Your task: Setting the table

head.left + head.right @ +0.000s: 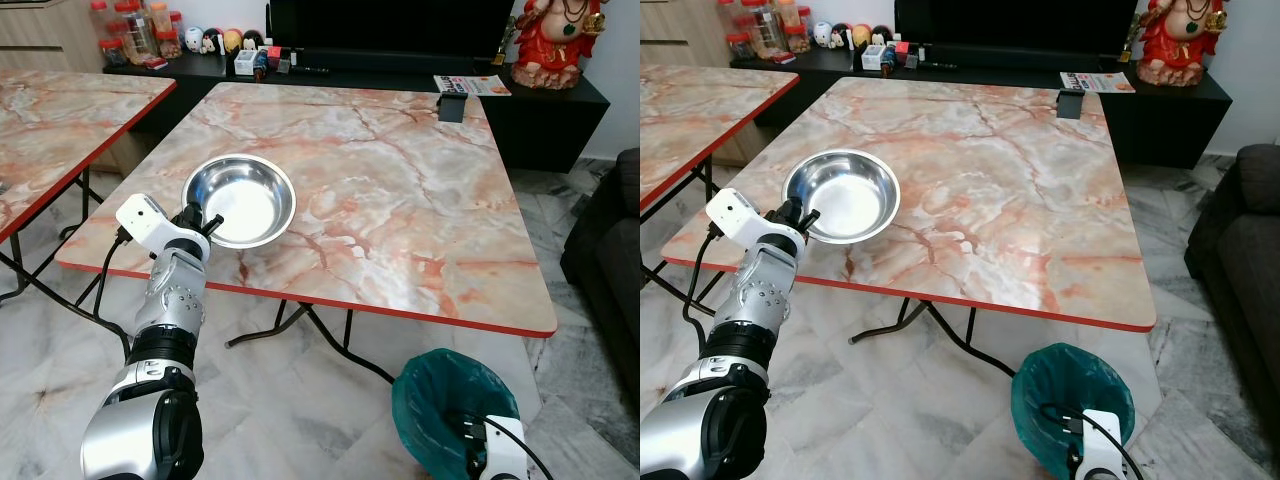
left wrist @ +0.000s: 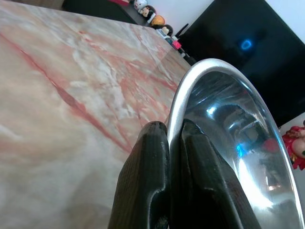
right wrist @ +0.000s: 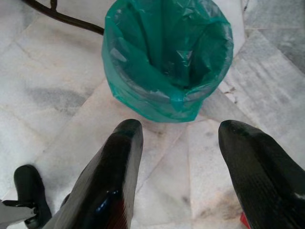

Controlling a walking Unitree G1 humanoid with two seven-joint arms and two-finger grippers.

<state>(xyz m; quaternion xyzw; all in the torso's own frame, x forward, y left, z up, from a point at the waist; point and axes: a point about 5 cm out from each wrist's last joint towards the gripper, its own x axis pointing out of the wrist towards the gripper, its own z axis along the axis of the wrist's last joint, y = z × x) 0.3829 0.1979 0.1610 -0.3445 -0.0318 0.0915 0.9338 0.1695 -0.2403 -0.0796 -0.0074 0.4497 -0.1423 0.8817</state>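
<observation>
Steel bowl (image 1: pixel 240 200) pinched at near rim by left gripper (image 2: pixel 174 138), held above marble table (image 1: pixel 400 200). Lower onto table, release, then withdraw gently. Right gripper (image 3: pixel 181 138) spread apart, idle.

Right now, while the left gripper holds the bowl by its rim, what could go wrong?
1. The left gripper pinches only the thin rim of the steel bowl; smooth metal may slip or tilt.
2. The bowl sits near the red edge of the table; a pull toward the robot could drag it off.
3. The right gripper hangs open above the green bin and might bump it.
</observation>
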